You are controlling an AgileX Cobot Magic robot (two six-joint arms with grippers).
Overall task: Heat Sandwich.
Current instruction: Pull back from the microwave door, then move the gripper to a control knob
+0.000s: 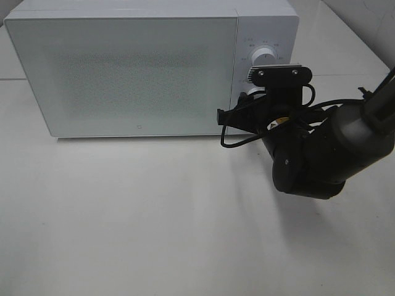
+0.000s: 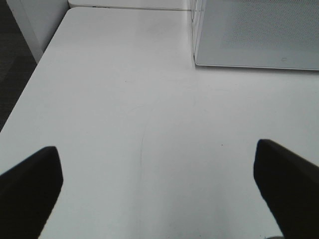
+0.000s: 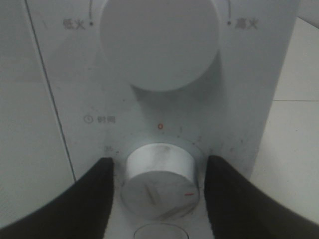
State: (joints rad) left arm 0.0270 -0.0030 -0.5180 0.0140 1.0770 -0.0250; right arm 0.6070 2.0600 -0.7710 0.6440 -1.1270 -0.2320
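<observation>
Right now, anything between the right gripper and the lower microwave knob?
Nothing visible. The right gripper brackets the lower knob, a finger each side, thin gaps only. Sandwich not in view; microwave door shut.

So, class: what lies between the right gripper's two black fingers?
The small round white lower knob on the white microwave, flanked by the fingers; the right wrist view shows it.

Lab-style setup, white table (image 1: 123, 216), white microwave (image 1: 123, 68)

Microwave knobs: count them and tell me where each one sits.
2. The upper knob is high on the control panel; the lower knob sits directly beneath it, flanked by the right gripper. A rounded shape below is cut off, so unclear.
</observation>
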